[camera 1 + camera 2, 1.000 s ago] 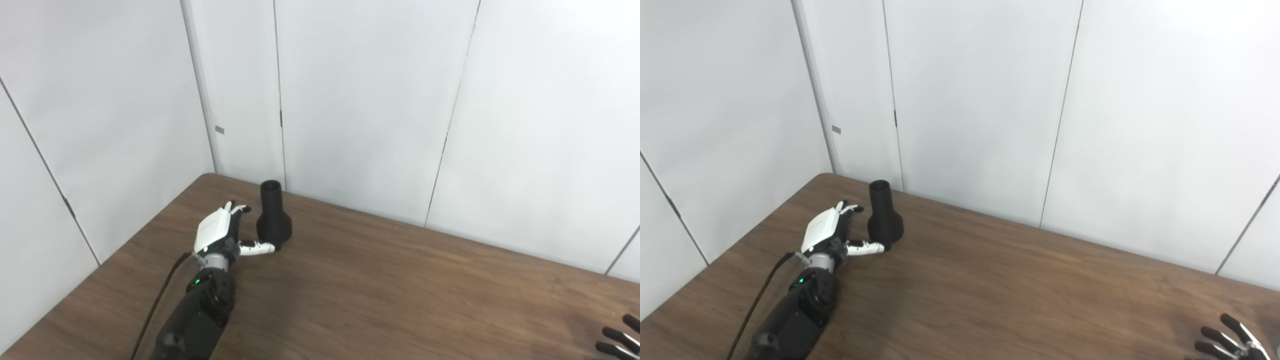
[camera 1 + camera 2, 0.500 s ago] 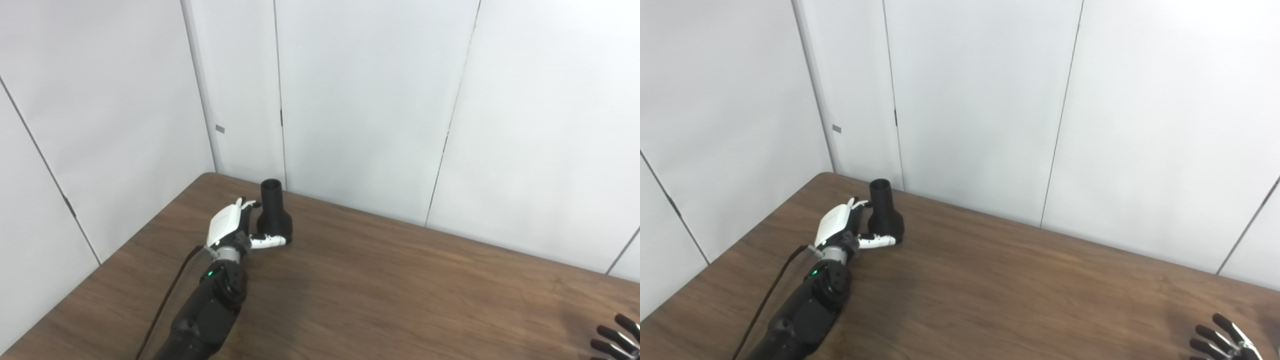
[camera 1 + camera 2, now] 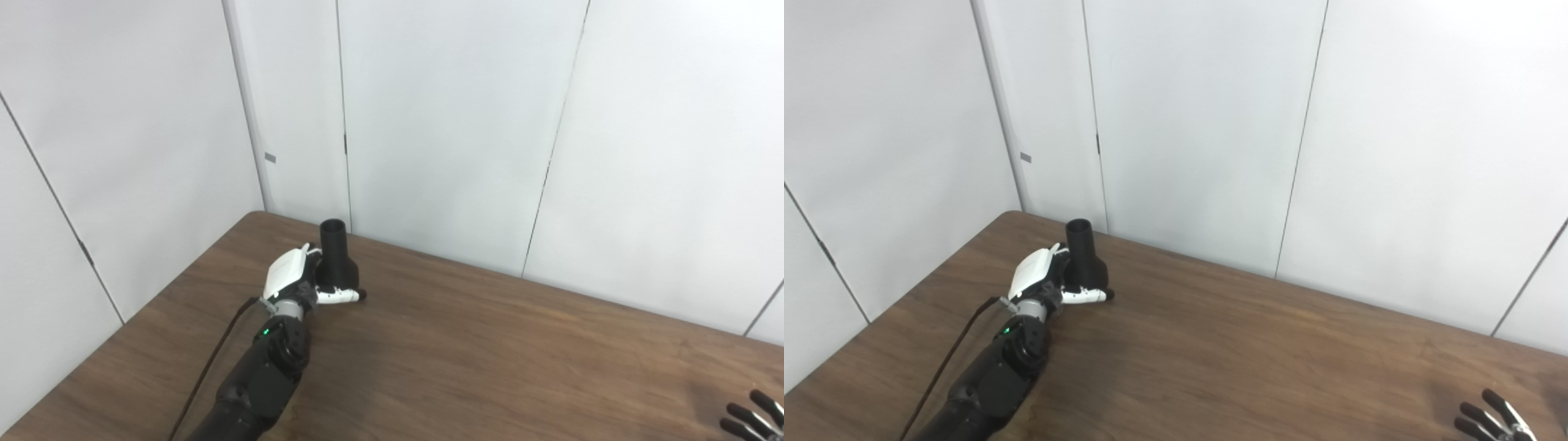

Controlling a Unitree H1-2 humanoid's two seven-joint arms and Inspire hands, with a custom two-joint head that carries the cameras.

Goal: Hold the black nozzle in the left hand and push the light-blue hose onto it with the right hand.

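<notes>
You're in a bare lab or test room: plain white wall panels [image 3: 453, 122] behind a wooden table [image 3: 490, 355].

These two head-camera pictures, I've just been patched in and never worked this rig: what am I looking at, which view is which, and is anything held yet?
Both pictures come from two cameras side by side on the robot's head, so they show one scene from slightly different spots. The robot is a humanoid with two arms ending in fingered hands, reaching in from the bottom edge over a brown wooden table set against white wall panels.

The left hand, white-backed on a black arm, is up against a black nozzle standing upright near the table's far left corner, narrow end up. Its thumb lies across the front of the wide base and its fingers go round the back. The nozzle sits on the table, and I cannot tell whether the grip is closed.

The right hand shows only as spread fingertips at the bottom right, holding nothing. No light-blue hose is in view.
</notes>
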